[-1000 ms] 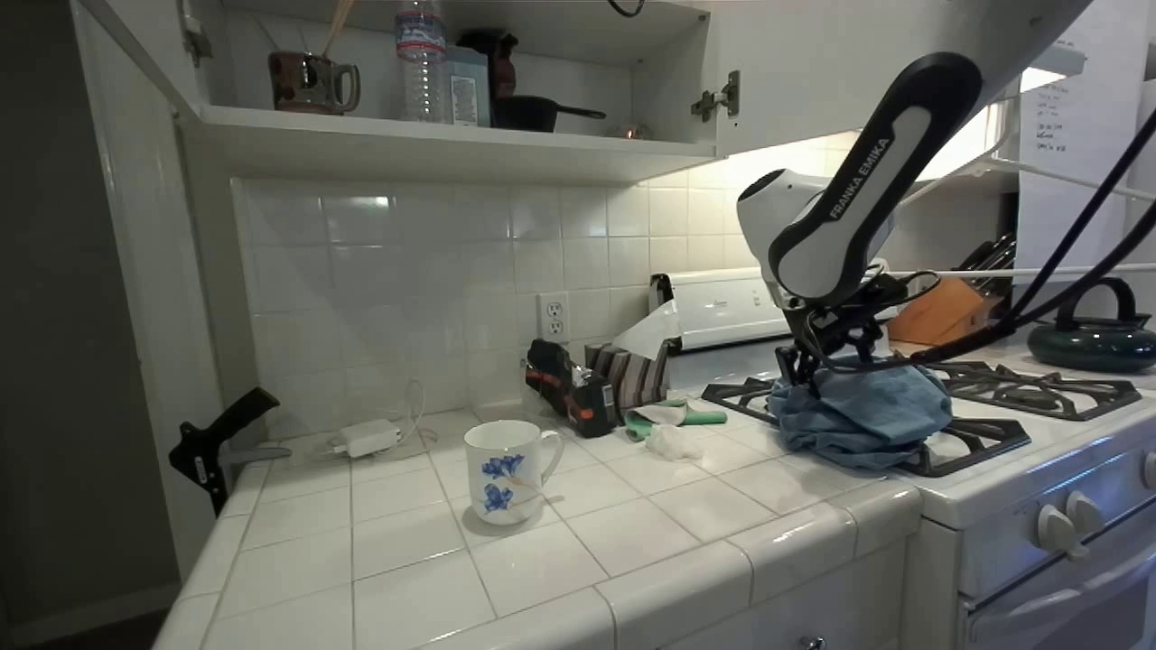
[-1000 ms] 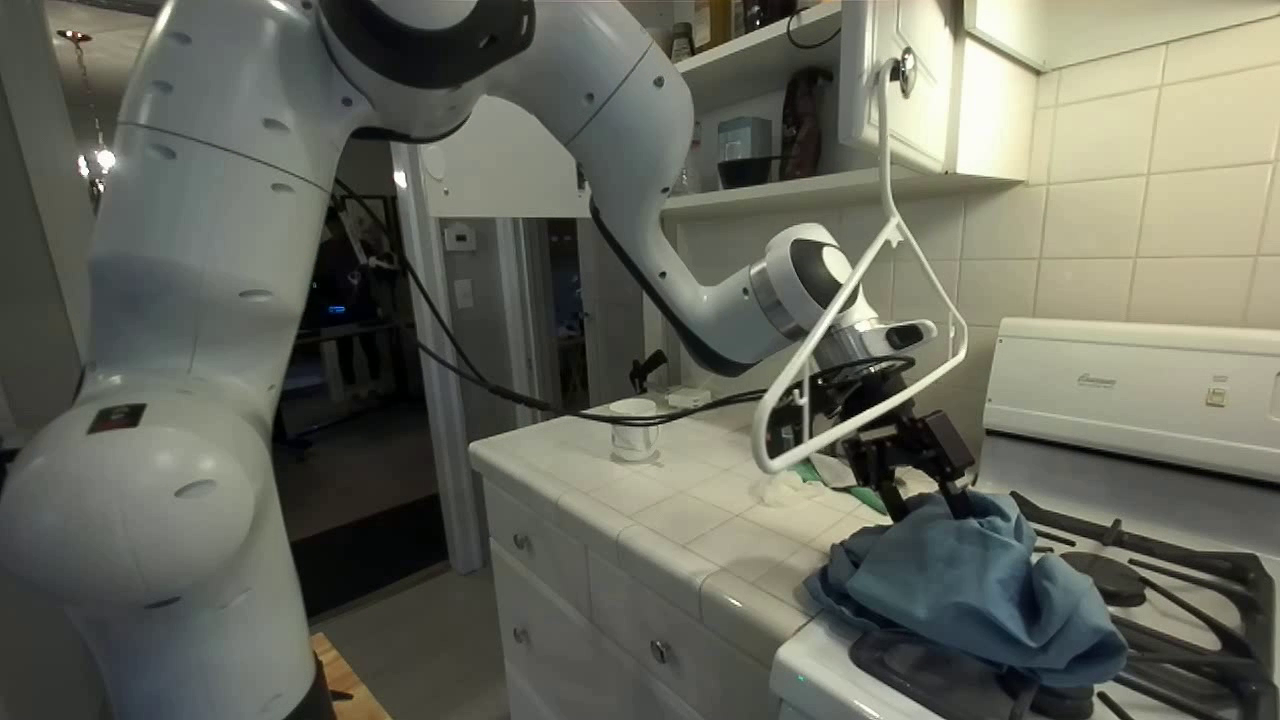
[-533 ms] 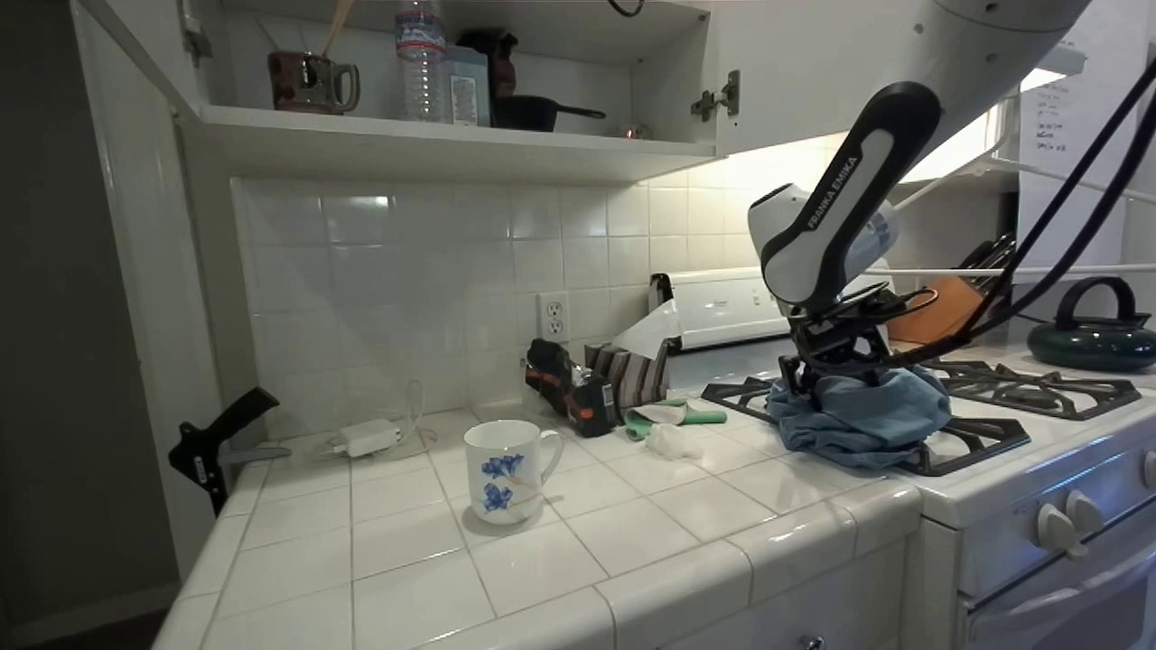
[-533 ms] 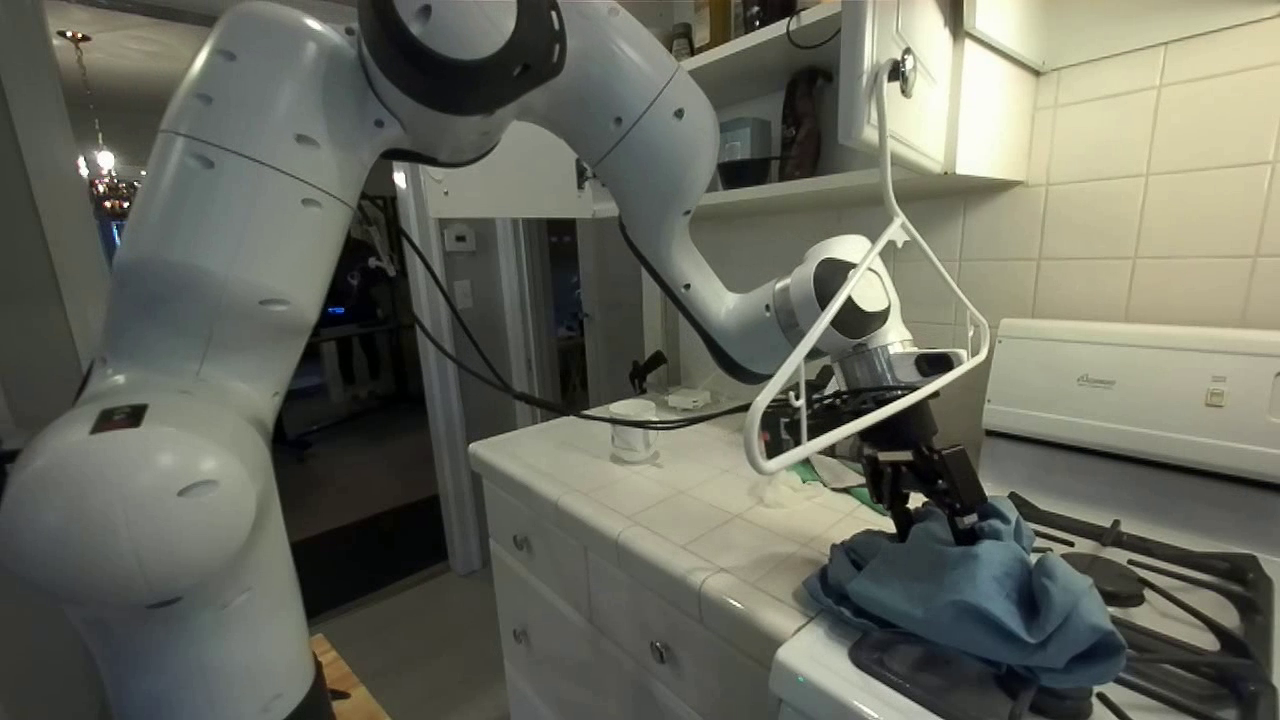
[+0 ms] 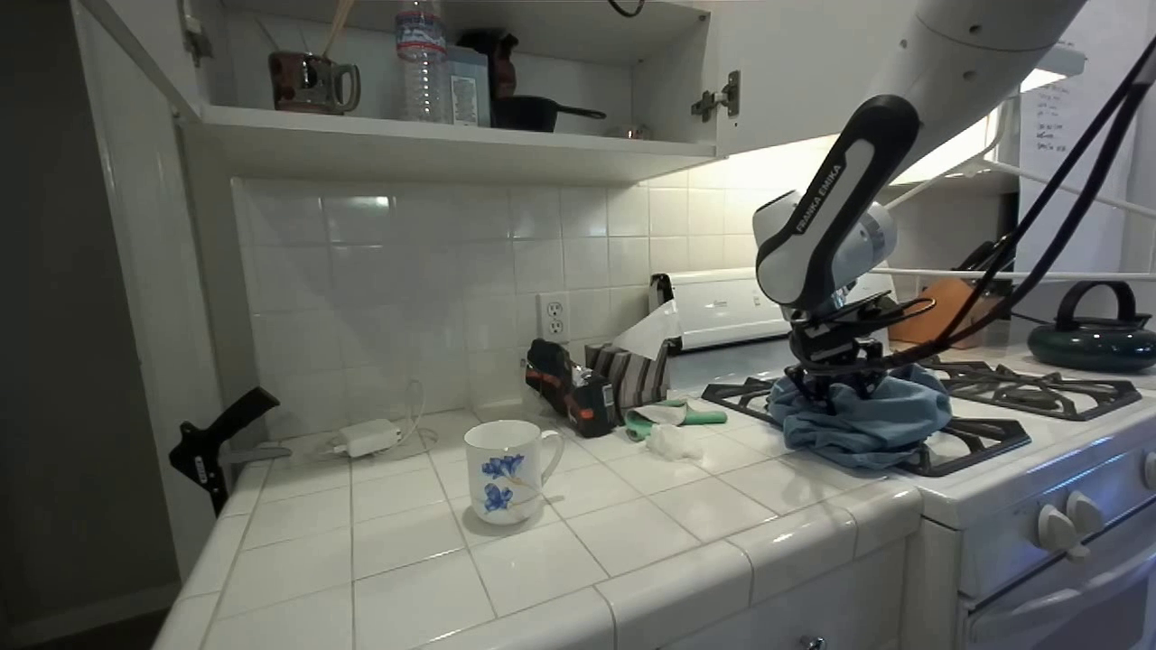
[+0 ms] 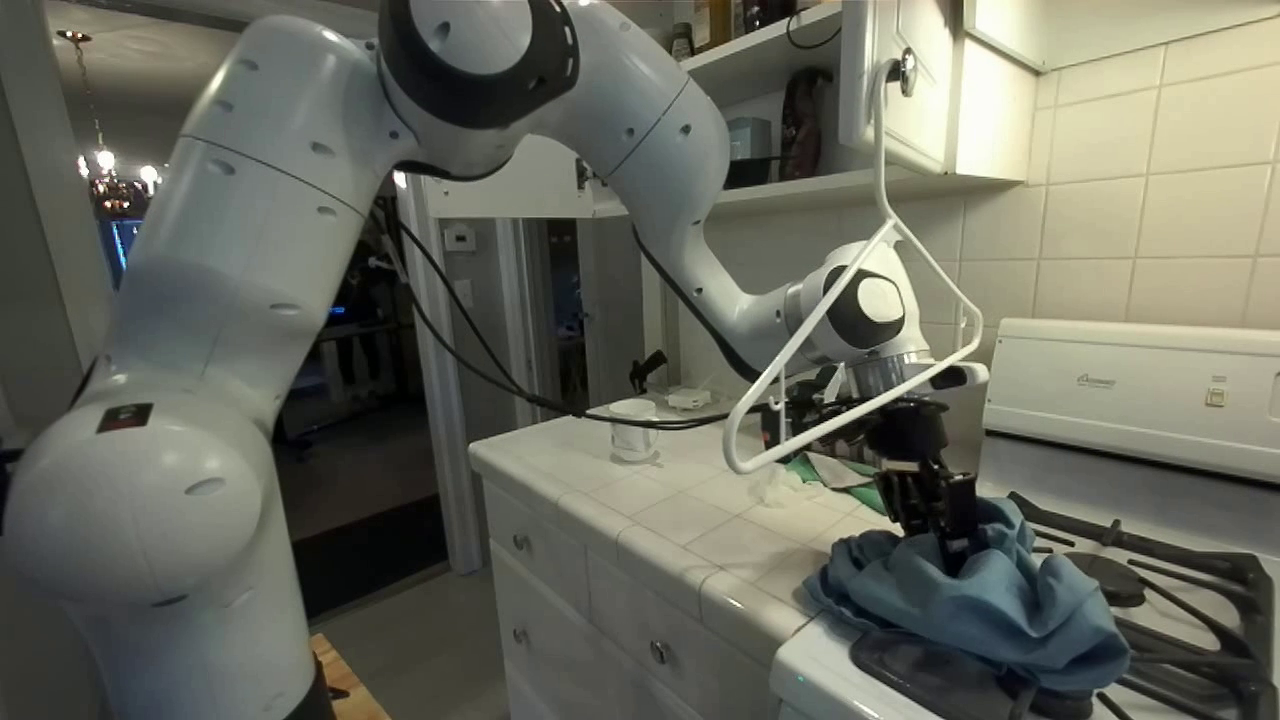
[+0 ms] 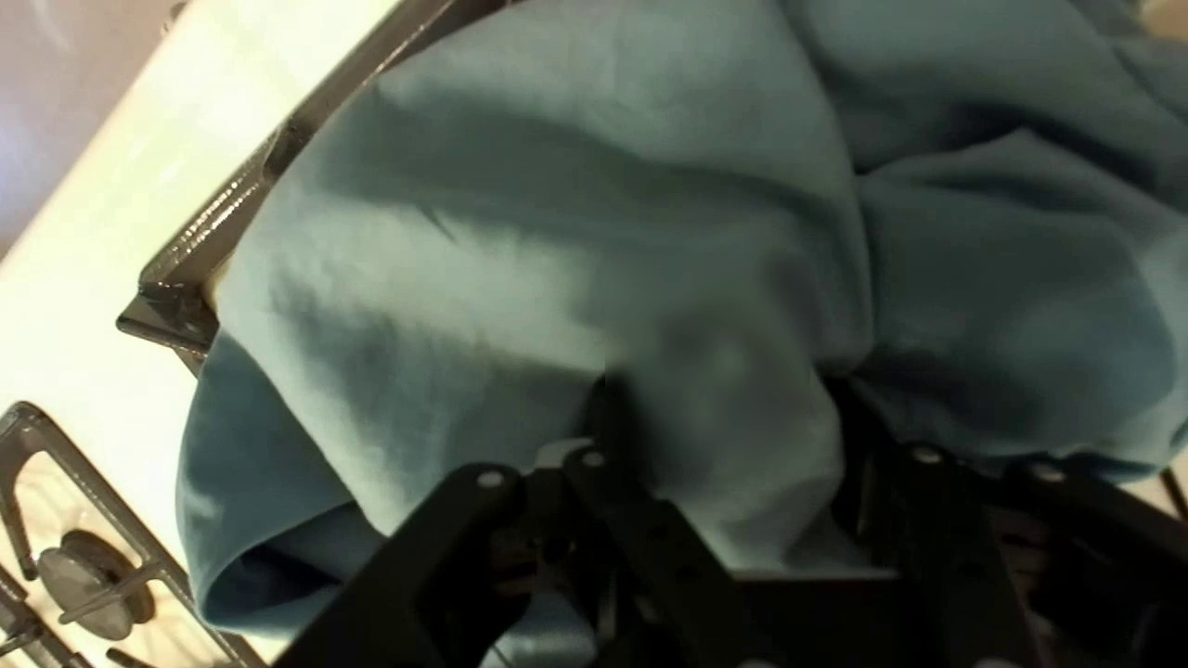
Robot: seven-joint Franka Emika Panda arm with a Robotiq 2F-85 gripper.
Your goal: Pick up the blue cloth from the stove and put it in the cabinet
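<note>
The blue cloth [image 5: 871,438] lies bunched over a front burner of the stove [image 6: 1090,385], at the side by the counter. My gripper [image 6: 945,550] points down into it, fingertips buried among the folds. In the wrist view a fold of the blue cloth [image 7: 742,464] rises between my two fingers [image 7: 617,520], which stand apart on either side of it. The tips themselves are hidden, so how firmly they touch the cloth does not show. Up at the back, the cabinet [image 5: 578,147] stands with its door open.
A white hanger [image 6: 882,150] dangles from the cabinet door knob, in front of my wrist. The shelf bears a bottle [image 5: 422,68], a small skillet [image 5: 528,113] and a mug with utensils. Counter items include a flowered mug [image 5: 506,474] and a striped tissue box [image 5: 632,375].
My gripper has come down and sunk deeper into the blue cloth while turning more upright. Its fingers have drawn closer together. The cloth has stayed on the stove, its folds slightly shifted.
</note>
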